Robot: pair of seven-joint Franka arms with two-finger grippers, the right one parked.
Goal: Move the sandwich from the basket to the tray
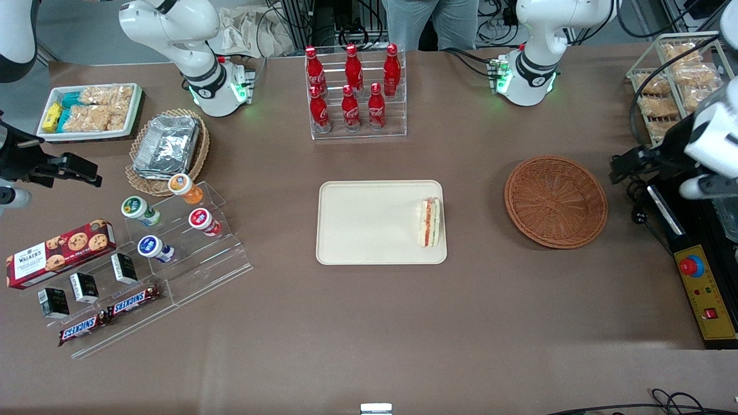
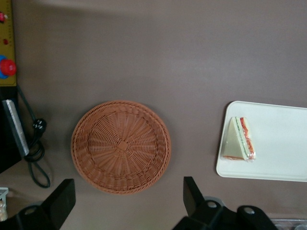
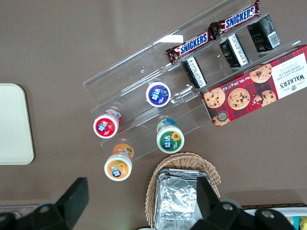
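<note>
Here, sandwich (image 1: 430, 222): lies on the tray, close against the tray's edge that faces the basket; cut side up, with orange-red and pale layers showing.
Tray (image 1: 369, 225): flat cream-beige rectangle with rounded corners, at the middle of the brown table (image 1: 369, 323); bare apart from the sandwich.
Basket (image 1: 555, 201): round reddish-brown wicker, beside the tray toward the working arm's end of the table; nothing lies in it, and a strip of table separates it from the tray.
Gripper (image 2: 129, 201): raised above the table at the working arm's end, close to the basket; its two dark fingers (image 2: 62, 199) stand wide apart, with nothing between them.
Sandwich, wrist view (image 2: 239, 140): a triangular wedge near the middle of one edge of the tray (image 2: 283, 143), well apart from the basket (image 2: 121, 146).
Bottle rack (image 1: 357, 92): clear stand of red bottles, farther from the front camera than the tray.
Control box (image 1: 706, 291): yellow panel with a red button, at the working arm's end of the table.
</note>
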